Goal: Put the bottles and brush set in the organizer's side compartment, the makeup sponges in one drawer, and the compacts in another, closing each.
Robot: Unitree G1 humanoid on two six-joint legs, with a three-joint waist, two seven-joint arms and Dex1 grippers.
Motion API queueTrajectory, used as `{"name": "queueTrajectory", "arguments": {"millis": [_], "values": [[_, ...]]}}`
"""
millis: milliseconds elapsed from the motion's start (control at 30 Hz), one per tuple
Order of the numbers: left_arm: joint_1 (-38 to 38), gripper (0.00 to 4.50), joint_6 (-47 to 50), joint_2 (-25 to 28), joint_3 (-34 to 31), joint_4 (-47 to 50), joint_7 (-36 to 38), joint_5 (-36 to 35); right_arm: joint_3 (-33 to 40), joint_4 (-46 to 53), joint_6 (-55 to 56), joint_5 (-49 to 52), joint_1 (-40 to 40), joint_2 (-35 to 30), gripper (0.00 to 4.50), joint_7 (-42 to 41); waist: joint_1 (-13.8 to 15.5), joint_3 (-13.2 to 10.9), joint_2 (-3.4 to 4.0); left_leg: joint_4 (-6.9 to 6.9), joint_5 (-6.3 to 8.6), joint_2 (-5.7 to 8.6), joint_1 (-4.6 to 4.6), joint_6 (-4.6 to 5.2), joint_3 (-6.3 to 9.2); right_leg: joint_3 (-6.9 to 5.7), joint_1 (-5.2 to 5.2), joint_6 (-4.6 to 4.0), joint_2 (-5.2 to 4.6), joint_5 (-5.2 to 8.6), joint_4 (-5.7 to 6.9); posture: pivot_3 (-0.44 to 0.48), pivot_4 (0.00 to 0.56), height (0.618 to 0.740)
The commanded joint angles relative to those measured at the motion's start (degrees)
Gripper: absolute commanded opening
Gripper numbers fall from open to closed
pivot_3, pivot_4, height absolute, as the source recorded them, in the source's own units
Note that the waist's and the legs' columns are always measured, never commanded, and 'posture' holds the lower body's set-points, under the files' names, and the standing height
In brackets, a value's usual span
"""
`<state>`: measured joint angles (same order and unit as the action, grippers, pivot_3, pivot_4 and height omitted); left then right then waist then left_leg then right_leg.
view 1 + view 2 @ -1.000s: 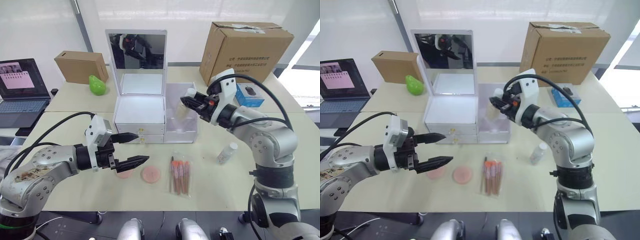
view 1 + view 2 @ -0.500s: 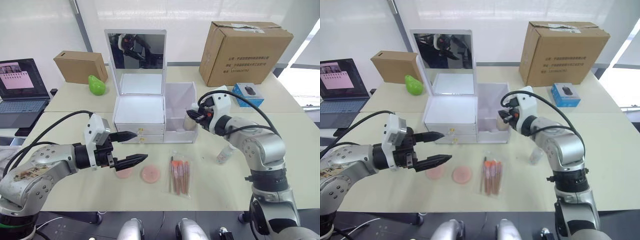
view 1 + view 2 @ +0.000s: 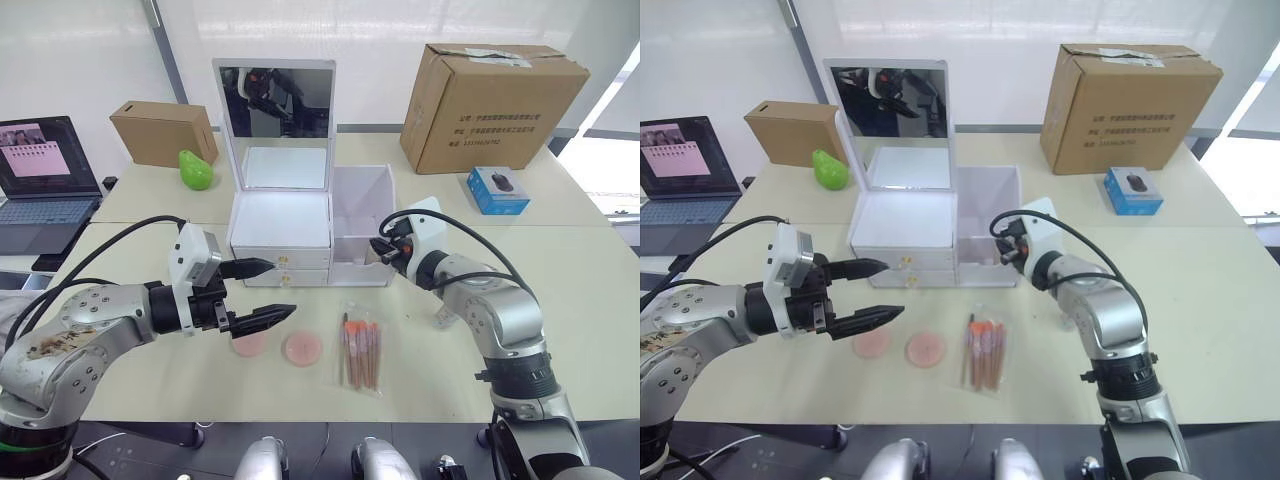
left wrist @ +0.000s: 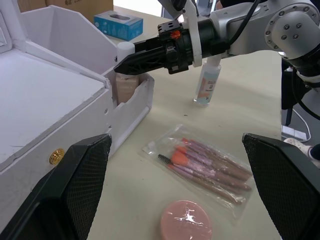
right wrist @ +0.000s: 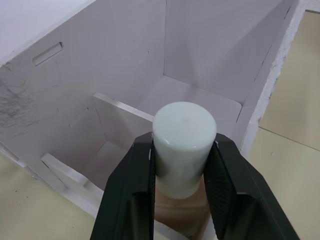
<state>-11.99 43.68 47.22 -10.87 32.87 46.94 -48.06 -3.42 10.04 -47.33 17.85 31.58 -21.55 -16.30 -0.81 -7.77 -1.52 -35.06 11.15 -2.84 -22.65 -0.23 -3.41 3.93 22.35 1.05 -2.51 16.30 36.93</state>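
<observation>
Your right gripper (image 5: 181, 200) pinches a white-capped bottle (image 5: 183, 145) inside the organizer (image 3: 280, 225)'s side compartment (image 3: 360, 215); let go while it leans and it may topple. Left gripper (image 3: 262, 292), jaws spread, hovers before the drawers.

organizer (image 3: 280, 225): matt white plastic | brush set (image 3: 359, 351): glossy clear sleeve

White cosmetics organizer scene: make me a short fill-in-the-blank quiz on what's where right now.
1. The right gripper is shut on a white-capped ____, low in the opaque side compartment.
2. The left gripper is ____, holding nothing.
3. The clear sleeve of pink-handled brushes lies on the ____.
4. Both gold-knobbed drawers are ____.

Missing words: bottle; open; table; closed
</observation>
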Motion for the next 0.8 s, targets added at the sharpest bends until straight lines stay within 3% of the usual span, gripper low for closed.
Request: {"name": "queueTrajectory", "arguments": {"millis": [33, 233, 400, 500, 667, 800], "values": [[-1.21, 4.5, -0.48, 0.59, -0.32, 0.47, 0.13, -0.05, 1.64, 0.07, 1.64, -0.68, 0.83, 0.16, 2.42, -0.27, -0.05, 0.0, 0.0, 0.0, 0.0, 0.0, 0.0, 0.0, 0.0, 0.0, 0.0, 0.0, 0.01, 0.0, -0.01, 0.0, 0.15, 0.74], [-0.72, 4.5, -0.18, 0.89, -1.52, 0.19, 0.35, -0.42, 5.4, 5.05, -0.02, 3.78, 3.72, -0.02, 4.44, -2.74, 0.0, -0.01, -0.01, 0.0, 0.0, 0.0, -0.04, 0.0, 0.02, 0.0, 0.02, 0.01, 0.0, 0.0, -0.01, 0.0, 0.15, 0.74], [2.06, 4.5, -1.25, 2.83, -7.48, -3.2, 3.28, -0.82, 12.93, 12.72, -5.54, 11.98, 7.47, -5.78, 4.48, -7.59, -0.21, -0.01, 0.0, 0.08, 0.0, -0.04, -0.06, 0.0, 0.03, 0.01, 0.11, 0.0, 0.05, 0.0, -0.02, 0.0, 0.15, 0.74], [4.89, 4.5, -3.39, 4.9, -12.23, -8.04, 5.5, 1.68, 20.54, 15.52, -9.12, 18.29, 6.14, -12.49, 4.48, -12.09, -0.2, -0.01, -0.01, 0.15, 0.0, -0.08, -0.04, 0.0, 0.04, -0.03, 0.08, -0.04, 0.07, 0.01, -0.11, 0.0, 0.15, 0.74], [10.22, 4.5, -12.85, 9.25, -18.0, -23.24, 9.05, 11.91, 31.69, 15.18, -6.76, 21.03, -9.27, -25.72, 4.48, -24.41, 0.28, -0.03, -0.04, 0.2, 0.0, -0.1, 0.0, 0.0, 0.0, -0.09, -0.01, -0.1, -0.1, 0.06, -0.29, 0.0, 0.15, 0.74], [10.84, 4.5, -19.62, 11.28, -19.78, -34.58, 10.8, 17.32, 37.02, 9.17, 0.81, 17.13, -19.28, -29.57, 4.48, -28.85, 0.01, -0.04, -0.06, 0.24, 0.01, -0.15, -0.01, 0.0, -0.02, -0.07, 0.01, -0.09, -0.15, 0.27, -0.41, 0.0, 0.15, 0.74]]}}
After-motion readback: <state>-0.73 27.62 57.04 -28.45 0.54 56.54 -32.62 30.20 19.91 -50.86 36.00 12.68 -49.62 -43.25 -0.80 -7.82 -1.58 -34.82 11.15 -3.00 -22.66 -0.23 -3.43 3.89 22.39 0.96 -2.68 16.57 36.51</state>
